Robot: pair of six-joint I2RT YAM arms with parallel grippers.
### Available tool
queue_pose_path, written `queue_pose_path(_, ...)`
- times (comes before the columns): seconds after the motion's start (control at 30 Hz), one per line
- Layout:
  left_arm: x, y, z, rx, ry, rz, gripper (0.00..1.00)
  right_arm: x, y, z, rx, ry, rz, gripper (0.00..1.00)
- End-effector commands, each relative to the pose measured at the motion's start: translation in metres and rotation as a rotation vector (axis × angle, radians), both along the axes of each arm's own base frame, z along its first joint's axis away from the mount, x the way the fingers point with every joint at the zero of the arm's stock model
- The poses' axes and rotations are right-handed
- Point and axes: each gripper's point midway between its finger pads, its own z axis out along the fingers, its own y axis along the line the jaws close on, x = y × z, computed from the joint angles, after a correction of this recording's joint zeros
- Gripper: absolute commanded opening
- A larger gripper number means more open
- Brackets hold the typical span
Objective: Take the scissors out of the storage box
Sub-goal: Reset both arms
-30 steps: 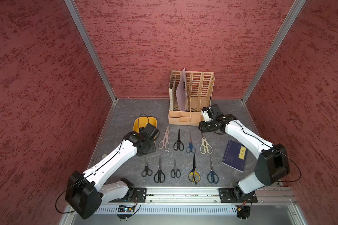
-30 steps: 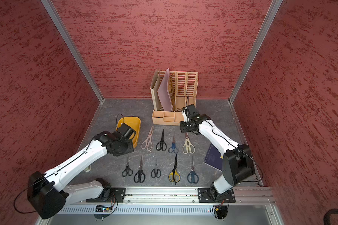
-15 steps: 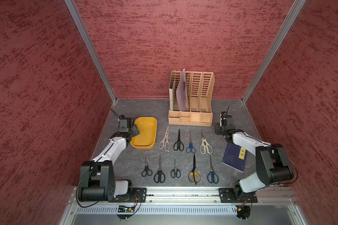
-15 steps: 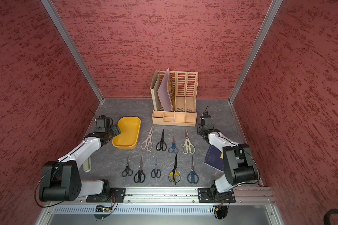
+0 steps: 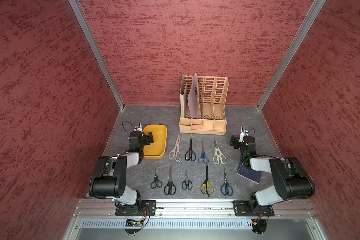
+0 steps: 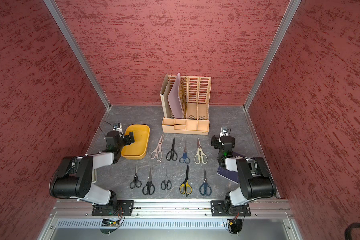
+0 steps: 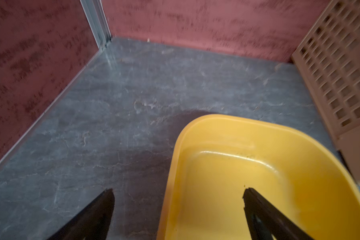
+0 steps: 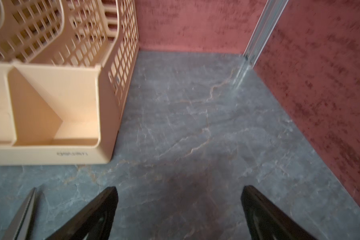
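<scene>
Several scissors lie in two rows on the grey table, outside the storage box: grey shears (image 5: 175, 148), a black pair (image 5: 190, 150), a blue pair (image 5: 203, 154) and cream shears (image 5: 218, 152) behind, with black, yellow-and-black (image 5: 206, 182) and dark blue (image 5: 226, 184) pairs in front. The yellow storage box (image 5: 156, 143) (image 6: 136, 143) (image 7: 258, 176) is empty. My left gripper (image 5: 148, 139) (image 7: 178, 197) hangs open over the box's left rim, holding nothing. My right gripper (image 5: 234, 143) (image 8: 179, 195) is open over bare table right of the cream shears, whose blade tip (image 8: 23, 214) shows.
A tall tan file organiser (image 5: 203, 108) (image 8: 50, 104) with a folder stands at the back middle. A dark blue notebook (image 5: 248, 173) lies partly under my right arm. Red walls close in left, right and behind. Both arms are folded back near the front rail.
Both arms have pulled back from the middle of the table to folded poses at the sides. Both grippers have opened wide. The scissors and box have not moved.
</scene>
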Motion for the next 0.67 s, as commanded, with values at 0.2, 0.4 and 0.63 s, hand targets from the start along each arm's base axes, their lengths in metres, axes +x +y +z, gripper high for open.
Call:
queue_pose_path(0.2,0.002,-0.003,0.022,0.017,-0.156,-0.032,1.00,0.007,0.000,0.027,0.041,-0.152,0.012,0.98)
queue_pose_path(0.4,0.002,-0.003,0.023,0.017,-0.160,-0.033,1.00,0.007,0.006,0.026,0.040,-0.146,0.049,0.98)
queue_pose_path(0.63,0.002,-0.003,0.023,0.019,-0.160,-0.031,1.00,0.009,0.014,0.026,0.032,-0.137,0.097,0.99)
